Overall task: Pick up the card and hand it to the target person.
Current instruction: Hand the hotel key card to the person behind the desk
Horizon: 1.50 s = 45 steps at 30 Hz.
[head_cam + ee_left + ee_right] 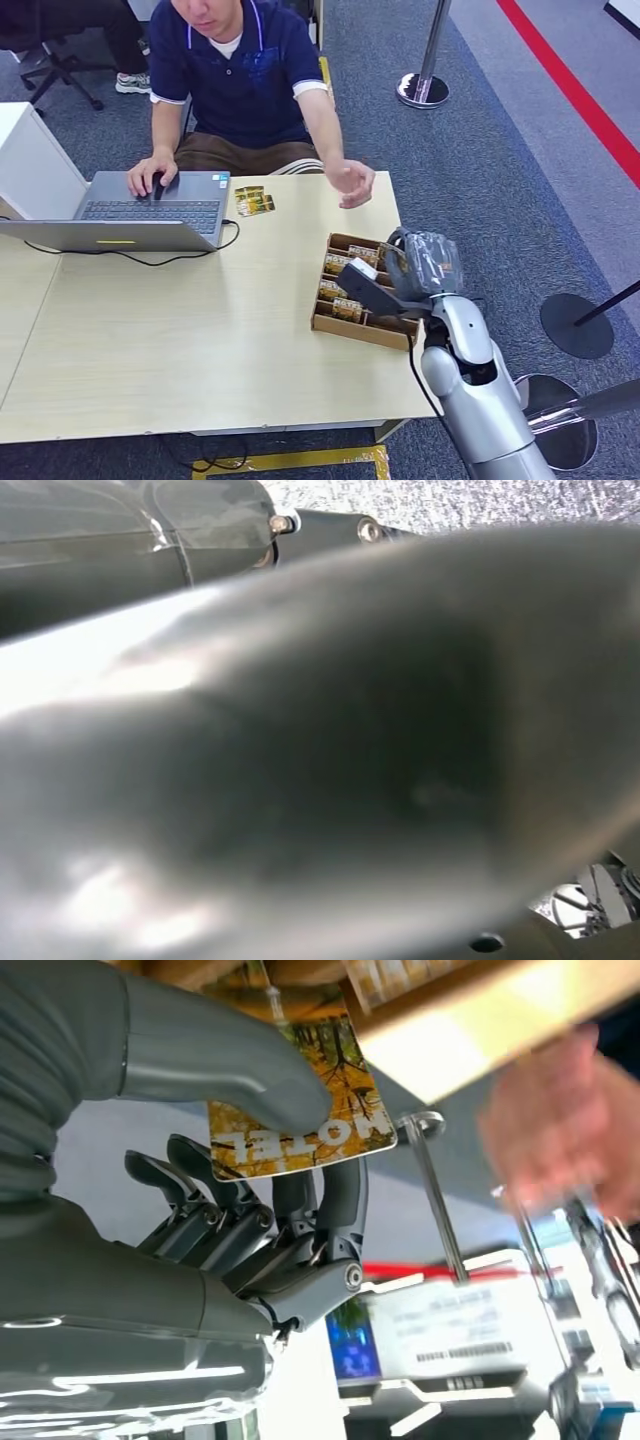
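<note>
My right hand (415, 268) hovers over the right end of the brown card box (355, 327) on the table. It pinches a yellow hotel card (302, 1095) between the thumb (226, 1065) and the darker fingers (317, 1200). The person's hand (351, 183) reaches out open over the table's far right corner, a short way beyond my hand; the same person's hand (566, 1130) appears blurred in the right wrist view. The box holds several more cards (336, 290).
A person in a dark blue shirt (238, 70) sits behind the table, one hand on a laptop (151, 205). Two loose cards (253, 201) lie beside the laptop. Stanchion bases (423, 90) (577, 325) stand on the carpet to the right.
</note>
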Each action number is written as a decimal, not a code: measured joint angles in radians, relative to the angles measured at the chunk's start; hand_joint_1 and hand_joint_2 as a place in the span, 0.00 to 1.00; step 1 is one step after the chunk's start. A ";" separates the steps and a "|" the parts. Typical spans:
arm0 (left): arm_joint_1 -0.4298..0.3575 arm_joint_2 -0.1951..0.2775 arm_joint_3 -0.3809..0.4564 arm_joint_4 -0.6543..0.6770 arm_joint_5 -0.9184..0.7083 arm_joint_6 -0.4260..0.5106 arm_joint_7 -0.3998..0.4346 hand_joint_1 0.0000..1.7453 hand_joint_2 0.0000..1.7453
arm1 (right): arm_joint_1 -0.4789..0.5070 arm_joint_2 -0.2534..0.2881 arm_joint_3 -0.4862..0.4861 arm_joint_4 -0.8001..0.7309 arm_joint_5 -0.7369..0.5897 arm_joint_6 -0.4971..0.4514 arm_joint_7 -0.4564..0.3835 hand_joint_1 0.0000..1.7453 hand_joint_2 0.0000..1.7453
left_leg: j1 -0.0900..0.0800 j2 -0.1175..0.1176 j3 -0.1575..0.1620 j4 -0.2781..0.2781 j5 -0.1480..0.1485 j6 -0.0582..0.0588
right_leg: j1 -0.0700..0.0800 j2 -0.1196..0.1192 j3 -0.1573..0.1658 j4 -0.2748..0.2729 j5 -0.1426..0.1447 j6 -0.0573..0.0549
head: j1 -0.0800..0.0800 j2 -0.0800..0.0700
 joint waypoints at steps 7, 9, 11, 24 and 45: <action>0.000 0.000 0.000 0.000 0.003 0.001 0.002 0.00 0.00 | -0.019 -0.033 -0.013 -0.113 -0.010 0.006 0.000 0.92 1.00 | 0.000 0.000 0.000 0.000 0.000 0.000 | 0.000 0.000 0.000 0.000 0.000 0.000 | 0.000 0.000; 0.000 -0.001 0.000 0.000 0.006 0.001 0.002 0.00 0.00 | -0.029 -0.042 -0.014 -0.126 -0.011 0.010 -0.001 0.91 1.00 | 0.000 0.000 0.000 0.000 0.000 0.000 | 0.000 0.000 0.000 0.000 0.000 0.000 | 0.000 0.000; 0.000 -0.001 0.000 0.000 0.009 0.002 0.001 0.00 0.00 | -0.043 -0.050 -0.015 -0.134 -0.019 0.020 -0.006 0.88 1.00 | 0.000 0.000 0.000 0.000 0.000 0.000 | 0.000 0.000 0.000 0.000 0.000 0.000 | 0.000 0.000; -0.006 -0.002 0.000 0.000 -0.002 -0.008 -0.009 0.00 0.00 | -0.245 -0.002 0.109 0.044 -0.170 0.134 -0.089 0.91 1.00 | 0.000 0.000 0.000 0.000 0.002 0.000 | 0.000 0.000 0.000 0.001 0.001 0.000 | 0.000 0.000; -0.007 -0.001 -0.001 0.000 -0.018 -0.037 -0.008 0.00 1.00 | -0.417 0.124 0.192 0.313 -0.236 0.118 -0.103 0.91 1.00 | 0.000 0.000 0.000 0.000 0.002 0.000 | 0.000 0.000 0.000 0.001 0.001 0.000 | 0.000 0.000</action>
